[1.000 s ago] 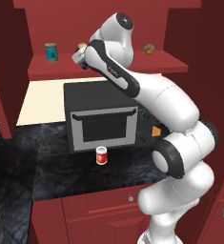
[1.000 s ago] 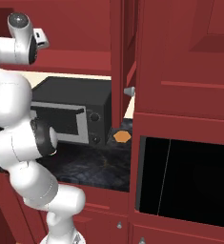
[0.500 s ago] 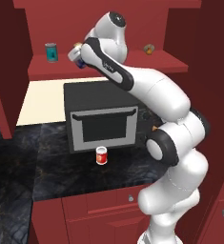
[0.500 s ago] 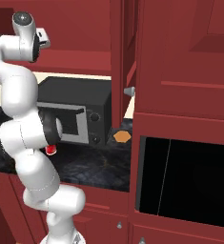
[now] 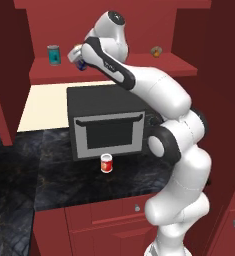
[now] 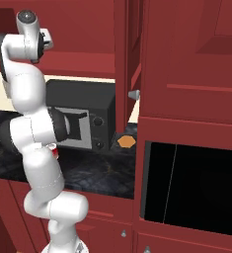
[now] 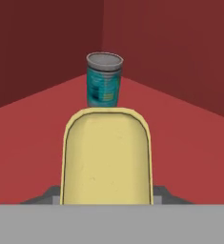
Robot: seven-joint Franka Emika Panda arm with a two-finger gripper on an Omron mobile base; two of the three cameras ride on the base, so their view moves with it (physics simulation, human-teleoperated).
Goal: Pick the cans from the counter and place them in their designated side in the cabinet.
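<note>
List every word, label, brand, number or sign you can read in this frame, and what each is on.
No text can be read anywhere.
Teal can on the cabinet shelf: pale label markings, too blurred to read.
Red can on the counter: white label band, too small to read.
Yellow-topped can held in the claw: plain yellow face, no print visible.

My arm [image 5: 159, 95] is glossy white, built of fat rounded segments with dark grey bands at the joints. A round grey cap tops its uppermost joint. My claw [image 5: 78, 56] looks small and dark.
</note>
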